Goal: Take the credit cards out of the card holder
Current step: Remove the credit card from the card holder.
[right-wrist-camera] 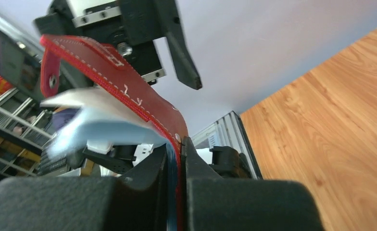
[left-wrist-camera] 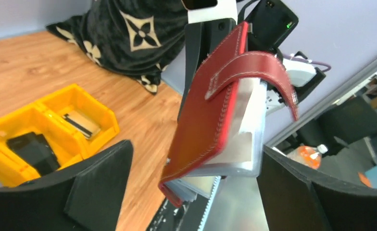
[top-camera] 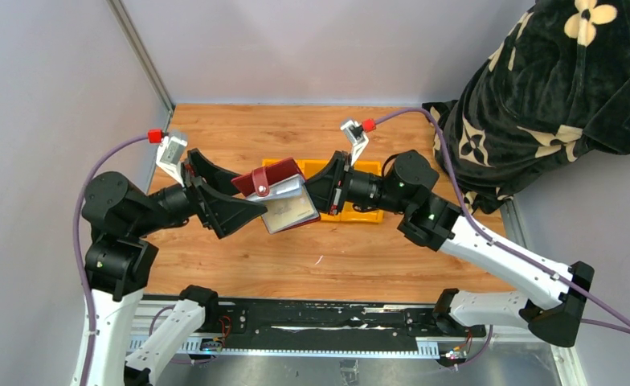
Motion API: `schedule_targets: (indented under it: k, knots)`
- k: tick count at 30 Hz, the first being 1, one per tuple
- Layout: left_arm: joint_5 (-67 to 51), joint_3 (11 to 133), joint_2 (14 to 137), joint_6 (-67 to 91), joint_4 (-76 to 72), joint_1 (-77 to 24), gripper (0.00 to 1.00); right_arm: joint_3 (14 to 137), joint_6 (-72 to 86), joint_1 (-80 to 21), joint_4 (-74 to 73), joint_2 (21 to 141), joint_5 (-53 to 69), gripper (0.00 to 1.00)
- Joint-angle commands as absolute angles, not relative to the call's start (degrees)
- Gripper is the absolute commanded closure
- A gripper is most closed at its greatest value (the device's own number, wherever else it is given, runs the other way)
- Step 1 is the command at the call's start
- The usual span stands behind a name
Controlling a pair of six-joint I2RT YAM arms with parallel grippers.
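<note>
Closest to the right wrist lens: right claw, its 2 fingers pinched tight on one edge of the card holder. It carries the holder alone.

Left claw: jaws wide apart, 1 finger on each side of the holder. I see no contact, so it grips nothing.

Position: the holder hangs in the air, open, off the counter, just on the near-left side of the yellow tray. Closure tab flaps loose over the maroon cover. Silvery sleeves fan out on the side away from the tray.

Tray contents, left wrist view:
- middle compartment: 1 dark card, lying flat.
- compartment to its right: 1 striped card, dark and pale bands, flat.
- 3rd compartment: cut off at the frame edge, contents not readable.

Progress, my judgement: 2 cards are out and sit in the tray. From overhead a tan face shows in the open sleeve, on the near side of the tray. I read that as 1 card not yet removed, though a bare sleeve backing cannot be ruled out.

Left to do: pull that card from the sleeve and drop it in the tray.
</note>
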State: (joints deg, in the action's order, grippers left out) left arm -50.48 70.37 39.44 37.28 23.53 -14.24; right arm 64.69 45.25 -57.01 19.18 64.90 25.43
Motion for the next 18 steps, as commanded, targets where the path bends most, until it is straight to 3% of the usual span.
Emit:
schedule_targets:
  k: [1,4,8,12,18]
  knots:
    - [-47.2,75.7,38.8,17.6,33.0,-14.2,0.0,75.7,41.7,-57.6,-5.5,66.6,17.9,1.0]
    - [-40.9,71.4,33.3,4.5,31.3,-14.2,0.0,84.9,40.2,-57.8,-24.4,72.3,11.6,1.0]
    - [-37.9,61.6,25.1,-10.0,27.3,-14.2,0.0,95.0,34.8,-61.3,-35.3,80.5,2.1,1.0]
    - [-38.6,54.9,21.2,-18.4,27.0,-14.2,0.0,110.6,28.5,-66.1,-47.4,93.0,-10.5,1.0]
    - [-28.5,42.0,10.6,-22.3,15.8,-14.2,0.0,137.3,20.9,-72.7,-60.5,110.3,-29.7,1.0]
